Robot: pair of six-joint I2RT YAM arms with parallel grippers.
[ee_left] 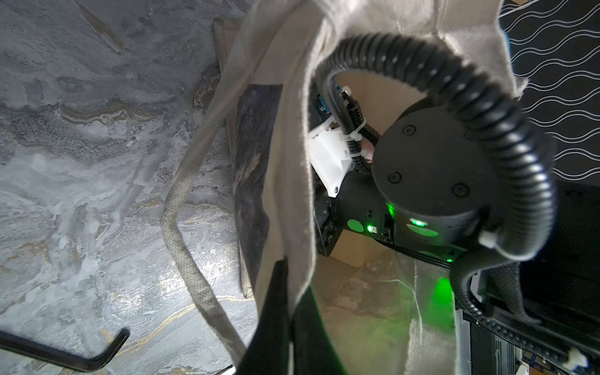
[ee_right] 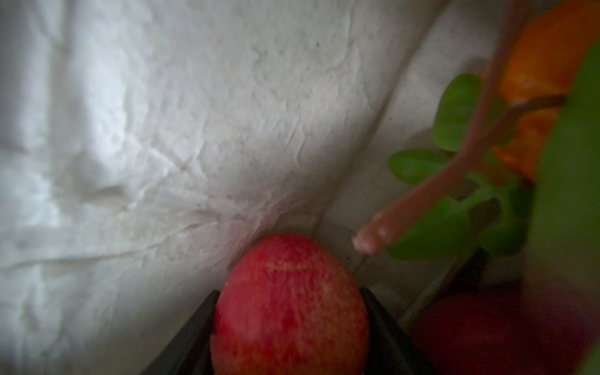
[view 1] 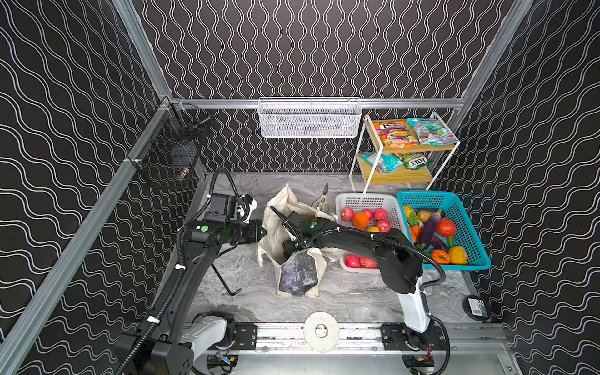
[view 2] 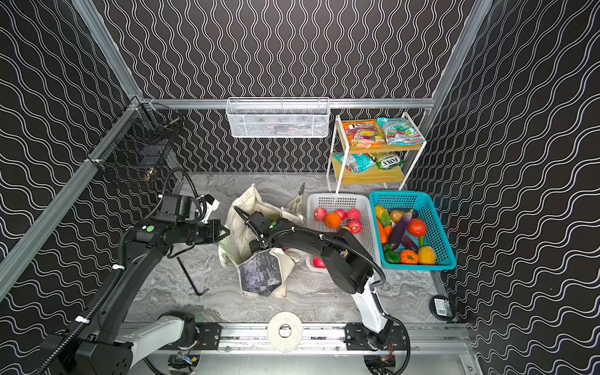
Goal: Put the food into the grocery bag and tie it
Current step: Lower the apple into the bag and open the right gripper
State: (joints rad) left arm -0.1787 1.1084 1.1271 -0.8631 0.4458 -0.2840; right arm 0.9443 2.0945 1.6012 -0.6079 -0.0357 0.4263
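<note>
The cream grocery bag (view 1: pixel 298 269) (view 2: pixel 259 272) with its dark marbled panel stands open mid-table. My left gripper (view 1: pixel 263 231) (view 2: pixel 227 232) is shut on the bag's left rim; in the left wrist view the cloth (ee_left: pixel 292 162) is pinched between the fingers (ee_left: pixel 279 292), and a handle loop (ee_left: pixel 185 227) hangs outside. My right gripper (view 1: pixel 289 248) (view 2: pixel 256 246) reaches down into the bag, its tips hidden in both top views. In the right wrist view it (ee_right: pixel 289 295) is opening around a red apple (ee_right: pixel 289 318), close to the bag's inner wall (ee_right: pixel 162 130). An orange (ee_right: pixel 545 81) and green leaves (ee_right: pixel 454 110) lie beside it.
A white basket (view 1: pixel 367 201) with apples and an orange, and a teal basket (view 1: pixel 467 227) of toy vegetables, stand right of the bag. Snack packets lie on a rack (view 1: pixel 412 133) behind. A hex key (view 1: pixel 224 282) and shears (view 1: pixel 323 198) lie on the table.
</note>
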